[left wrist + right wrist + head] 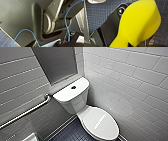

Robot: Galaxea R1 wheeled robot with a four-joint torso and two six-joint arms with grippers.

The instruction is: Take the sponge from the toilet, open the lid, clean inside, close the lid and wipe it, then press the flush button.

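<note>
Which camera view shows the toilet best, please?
The head view: the toilet appears nearly whole, with tank, closed lid and flush button. The right wrist view catches a small white curved edge, perhaps its bowl, beyond the sponge. The left wrist view faces robot parts.

One toilet (73, 104), one lid (101, 122), one flush button (73, 87), one sponge (139, 25), one grab bar (25, 113)

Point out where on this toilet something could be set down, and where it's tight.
Bare: the whole closed lid; the tank cover either side of the flush button; the dark floor between the toilet and the grab bar wall. Tight: the strip between toilet and the tiled wall opposite.
</note>
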